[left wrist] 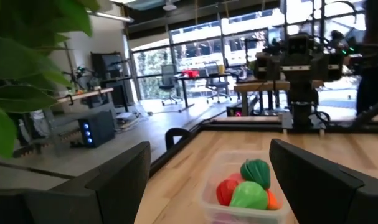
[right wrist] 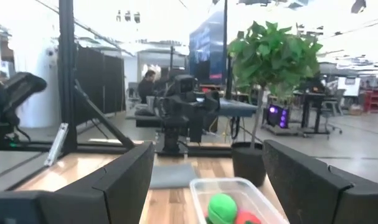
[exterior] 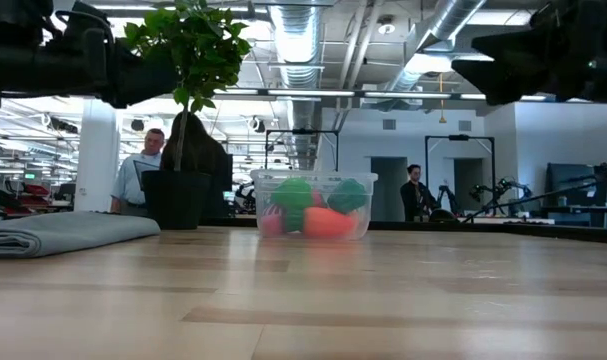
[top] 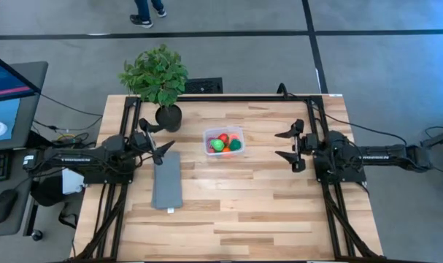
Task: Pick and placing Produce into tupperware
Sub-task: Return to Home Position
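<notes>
Wooden worktop [top: 243,212] carries the tupperware [top: 238,131] full of produce [top: 220,145]; left gripper [top: 165,141] and right gripper [top: 278,144] flank it, fingers apart, empty.

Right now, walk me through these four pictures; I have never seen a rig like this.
This is a two-armed robot at a wooden table. One picture looks straight down, one looks level across the tabletop, and two come from cameras on the arms' wrists. The left gripper and the right gripper sit at opposite sides, both open and holding nothing. Between them stands a clear tub with the toy produce inside. A potted plant and a flat grey mat sit nearer the left arm.
</notes>
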Available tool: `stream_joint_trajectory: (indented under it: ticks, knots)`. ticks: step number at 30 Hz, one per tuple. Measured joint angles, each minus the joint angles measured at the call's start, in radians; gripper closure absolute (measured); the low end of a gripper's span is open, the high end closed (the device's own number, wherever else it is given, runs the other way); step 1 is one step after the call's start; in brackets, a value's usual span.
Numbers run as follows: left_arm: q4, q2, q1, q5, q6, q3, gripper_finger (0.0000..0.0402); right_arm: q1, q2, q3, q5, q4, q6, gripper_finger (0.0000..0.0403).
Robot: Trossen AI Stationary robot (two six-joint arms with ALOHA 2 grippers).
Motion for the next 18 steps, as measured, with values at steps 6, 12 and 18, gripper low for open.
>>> stream_joint_trajectory:
  ticks: [6, 12, 18]
  knots:
    - [-0.017, -0.01, -0.05, -0.085, -0.019, -0.001, 0.0081, 0.052, 0.0, 0.0, 0.088, -0.003, -0.006, 0.0079]
    - [-0.049, -0.01, -0.114, -0.164, -0.024, -0.001, 0.0081, 0.085, 0.0, 0.0, 0.126, -0.039, -0.014, 0.0079]
    - [-0.013, -0.017, -0.18, -0.211, 0.035, -0.001, 0.0081, 0.086, 0.0, 0.0, 0.125, -0.046, -0.015, 0.0079]
